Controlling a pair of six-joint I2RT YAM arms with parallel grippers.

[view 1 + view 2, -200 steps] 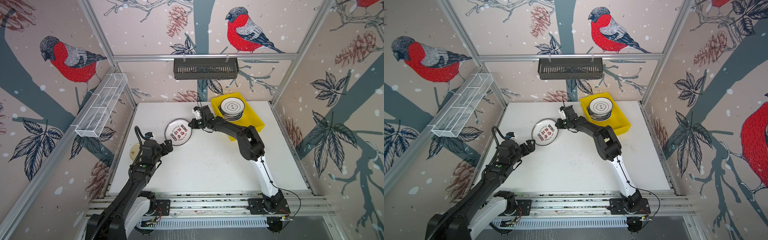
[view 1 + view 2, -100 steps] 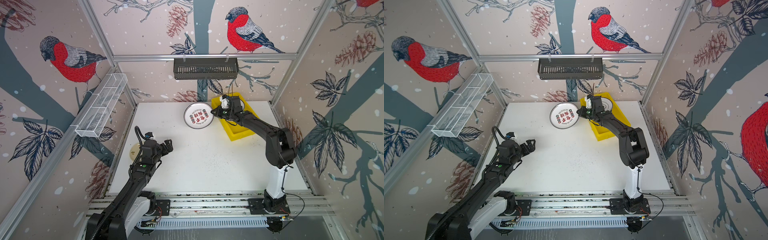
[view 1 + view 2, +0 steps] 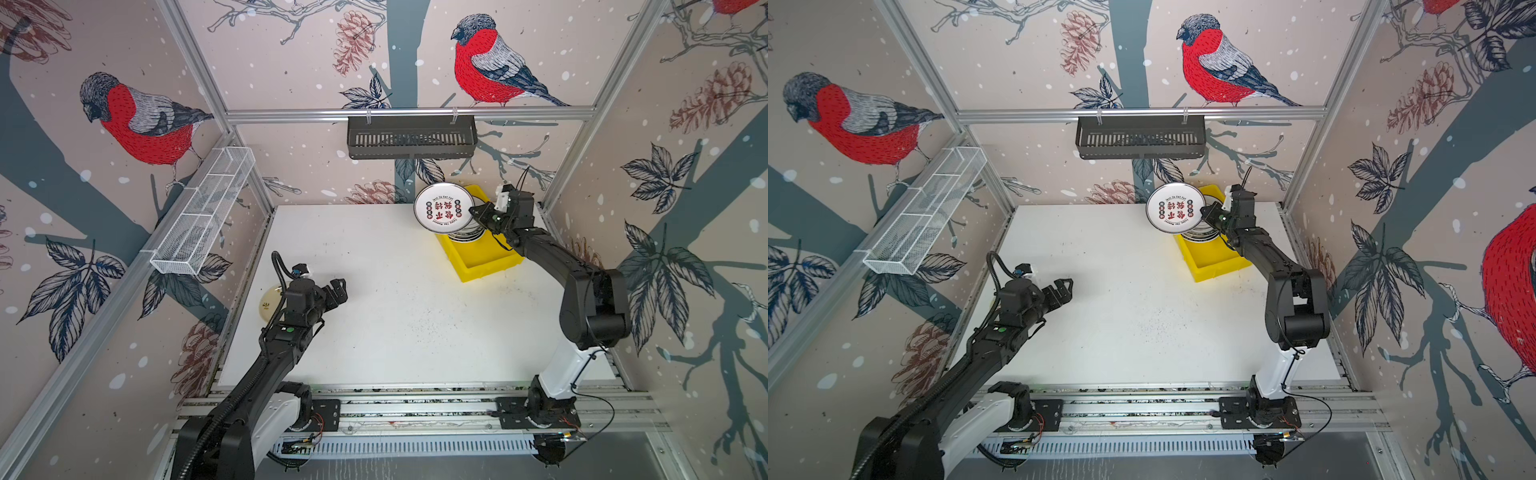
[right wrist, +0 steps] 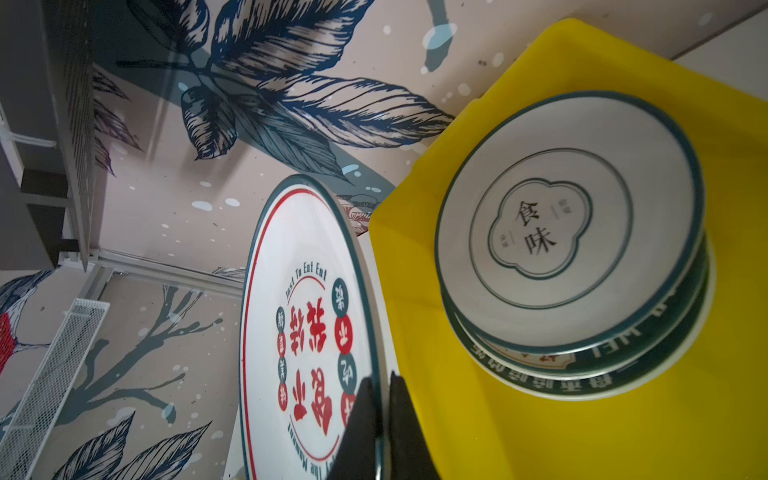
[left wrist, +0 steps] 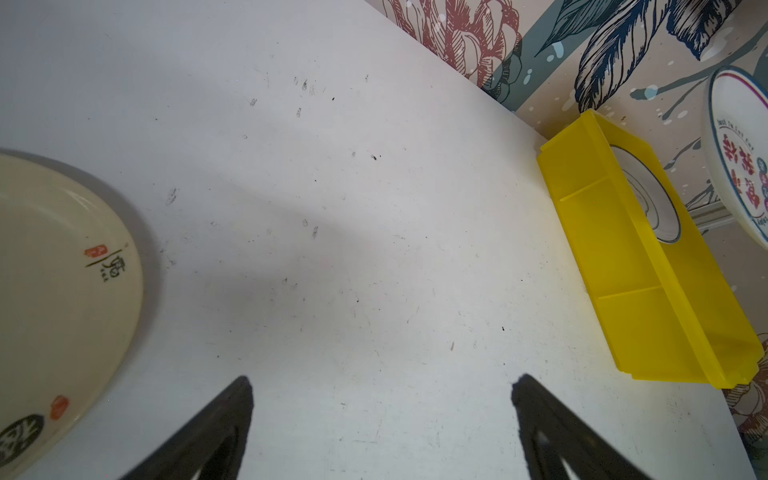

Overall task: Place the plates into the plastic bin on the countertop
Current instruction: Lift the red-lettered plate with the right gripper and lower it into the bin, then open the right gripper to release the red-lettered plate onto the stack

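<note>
The right tool (image 3: 473,213) (image 3: 1204,212) (image 4: 380,382) is pressed together on the right rim of a round white plate with a dark green edge and red characters (image 3: 444,208) (image 3: 1176,208) (image 4: 307,332), pinching it. In the right wrist view one black finger (image 4: 359,419) lies on each side of that rim. The plate is held tilted, off the table, with its printed face showing in both top views. It hangs at the far left corner of the bright yellow shallow rectangular plastic bin (image 3: 482,262) (image 3: 1212,262) (image 5: 648,316) (image 4: 540,436).

The bin stands at the far right of the flat white speckled table (image 3: 415,324) (image 3: 1142,324). In the bin's far half sits a stack of round white plates with dark green lettered rims (image 3: 465,237) (image 5: 660,216) (image 4: 569,224). The held plate overlaps this stack in both top views and seems to be clear of it, though the angle leaves that uncertain.

The left tool (image 3: 338,289) (image 3: 1065,286) (image 5: 382,386) is spread wide and grips nothing, above the left part of the table. Just to its left, a round cream plate with small red and black marks (image 3: 270,301) (image 5: 54,291) lies flat at the table's left edge, partly hidden by the arm.

A black slatted basket (image 3: 411,137) hangs on the far rail. A white wire mesh basket (image 3: 203,220) hangs along the left wall.
</note>
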